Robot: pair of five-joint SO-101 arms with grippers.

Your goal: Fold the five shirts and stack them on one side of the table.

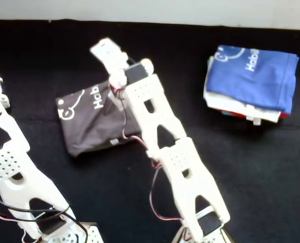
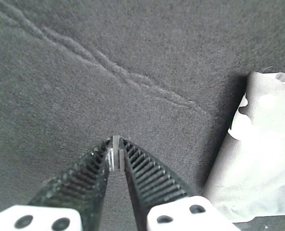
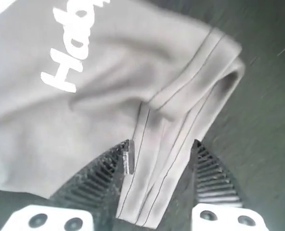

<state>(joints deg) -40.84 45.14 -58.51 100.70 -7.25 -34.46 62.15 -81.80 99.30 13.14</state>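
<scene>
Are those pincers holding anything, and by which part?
Nothing is clamped. The right pincer stands open astride the grey shirt's hemmed edge; the left pincer is shut on nothing.

Soft, even light is thrown from above. Glare is carried by the right arm (image 1: 177,157) lying over the grey shirt (image 1: 86,126). Faint shadow is cast along the shirt's near edge, and deeper shade is held inside its folded hem.

Wide gap between grey shirt (image 1: 86,119), shirt stack (image 1: 251,83).
</scene>
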